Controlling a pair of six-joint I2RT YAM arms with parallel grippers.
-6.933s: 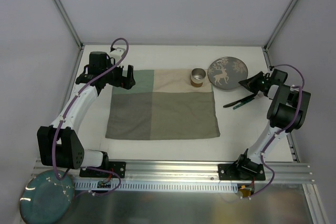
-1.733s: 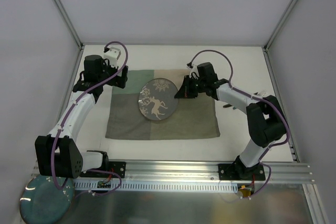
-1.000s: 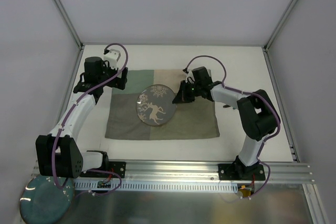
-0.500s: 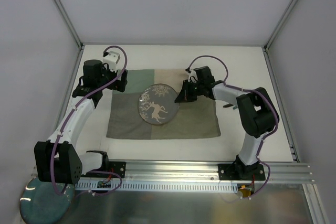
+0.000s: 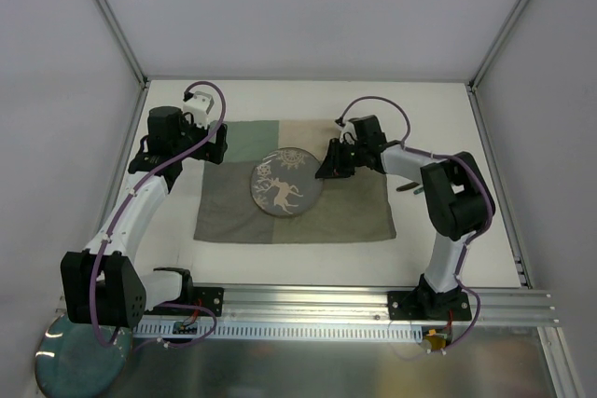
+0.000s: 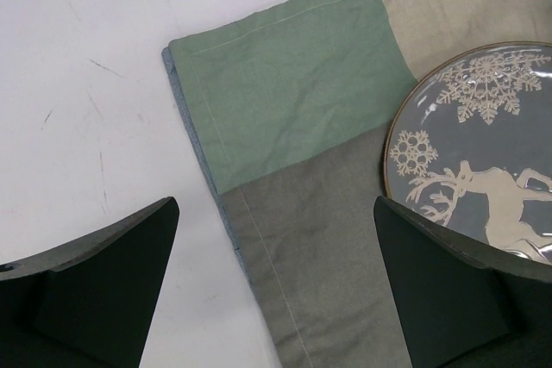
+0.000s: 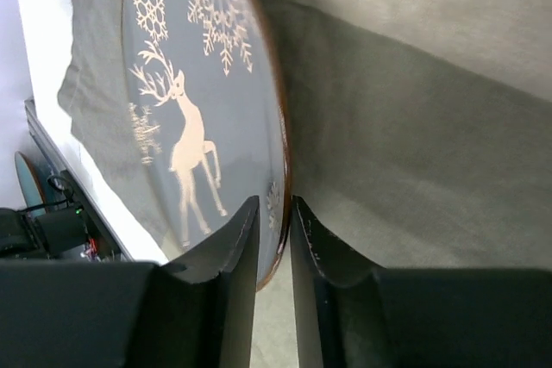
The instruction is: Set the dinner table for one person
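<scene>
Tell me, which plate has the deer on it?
The grey plate lying on the patchwork mat carries the pale deer and snowflakes. The teal plate at the bottom-left corner shows no deer.

I carried the plate [image 5: 286, 183] from the far right of the tabletop [image 5: 280, 100] onto the mat [image 5: 233, 216], then nudged it slightly right, and the mat slid along with it. My right fingers [image 7: 216, 299] loosened around the rim.
</scene>
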